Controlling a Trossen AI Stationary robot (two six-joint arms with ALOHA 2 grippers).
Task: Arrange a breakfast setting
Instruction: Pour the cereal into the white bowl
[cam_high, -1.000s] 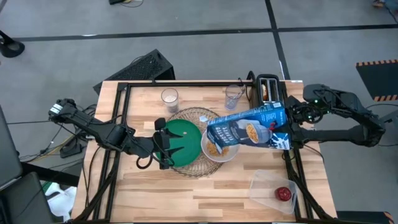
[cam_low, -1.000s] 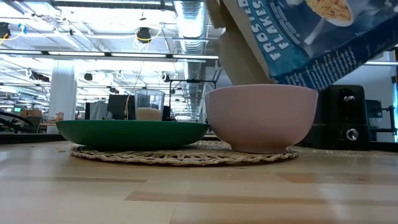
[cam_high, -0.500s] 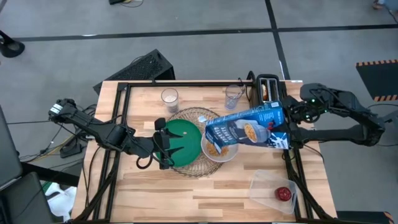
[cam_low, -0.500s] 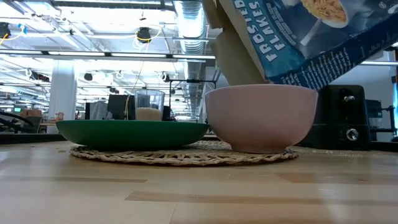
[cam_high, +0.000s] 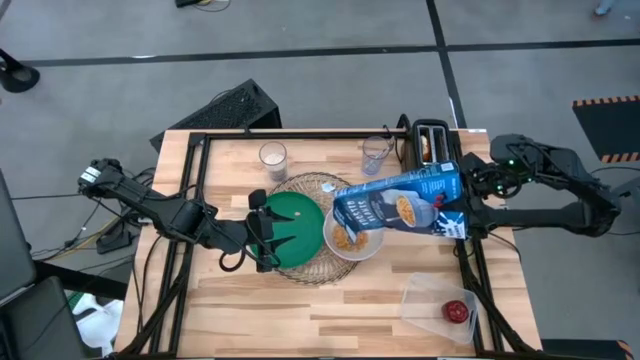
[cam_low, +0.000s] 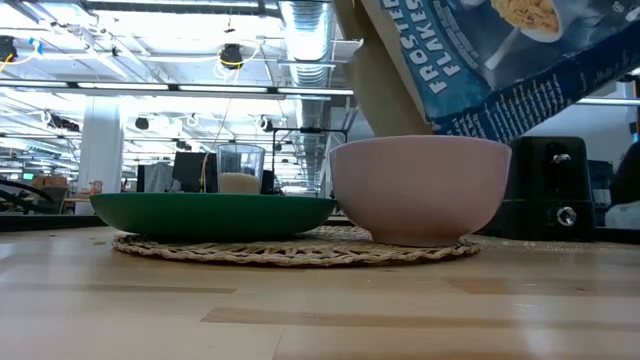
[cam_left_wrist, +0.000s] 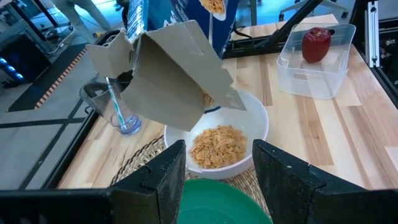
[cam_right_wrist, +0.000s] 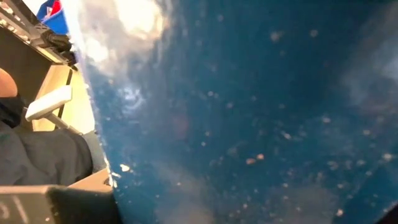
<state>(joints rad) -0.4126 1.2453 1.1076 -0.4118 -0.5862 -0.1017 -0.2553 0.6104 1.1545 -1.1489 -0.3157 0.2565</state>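
Note:
My right gripper (cam_high: 458, 205) holds a blue cereal box (cam_high: 395, 207) tipped over the white bowl (cam_high: 352, 240); the box's open flaps (cam_left_wrist: 168, 74) hang above the orange cereal (cam_left_wrist: 217, 146) in the bowl. The bowl and the green plate (cam_high: 292, 222) rest on the round wire mat (cam_high: 312, 188). My left gripper (cam_left_wrist: 217, 180) is open and empty, low over the plate's left part (cam_high: 265, 228). One clear glass (cam_high: 272, 156) and one with the blue-handled spoon (cam_high: 376, 152) stand behind the mat. The red apple (cam_high: 456, 311) lies in a clear tub (cam_high: 435, 300). My right gripper holds the cereal box at its bottom end (cam_high: 447, 200), coming level from the table's right side. The box fills the right wrist view (cam_right_wrist: 249, 112) and hides the fingers. The box is lifted clear and tilted, its open top lowest, above the bowl.
A black toaster (cam_high: 432, 142) with a pale bagel in its slot stands at the far right, behind the box. A black frame (cam_high: 190, 200) runs along the table's edges. Bare wood lies along the near edge (cam_high: 330, 320).
My right gripper has rocked the cereal box a little toward the table's left and back again; the box stays tipped over the bowl.

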